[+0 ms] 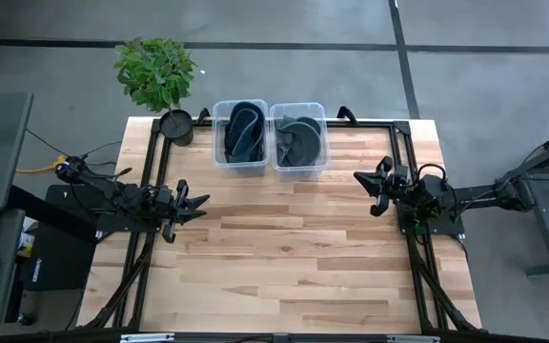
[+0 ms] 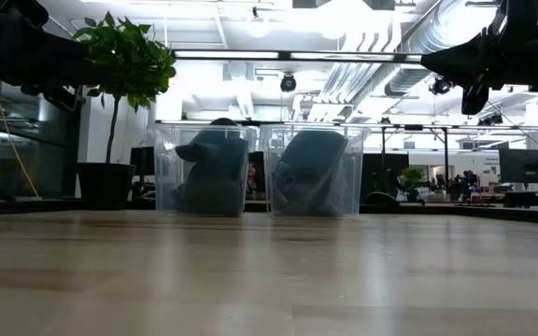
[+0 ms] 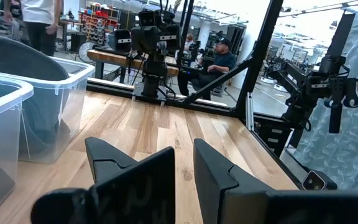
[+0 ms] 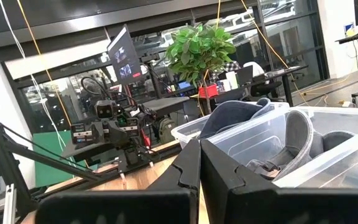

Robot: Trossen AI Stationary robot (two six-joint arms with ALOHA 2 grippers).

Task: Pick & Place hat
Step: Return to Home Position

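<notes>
Wood table [image 1: 284, 257], workshop [image 2: 493, 177] behind — clear bins [image 1: 215, 133] hold caps [image 1: 244, 129] | left claw [image 1: 191, 208] slightly parted | right claw [image 1: 368, 193] closed

Grey concrete floor [image 1: 284, 24] with dark seams surrounds the wooden table [image 1: 284, 257]. A potted plant [image 1: 157, 71] stands far left, under bright ceiling lights [image 2: 339, 17].

Table [image 1: 284, 257]: light wooden plank top, edged by a black metal frame [image 1: 408, 133]. Two transparent bins are set just beside each other at the middle of the far edge: left bin [image 1: 216, 143], right bin [image 1: 324, 143]. A potted plant [image 1: 175, 126] is placed at the far left corner.
</notes>
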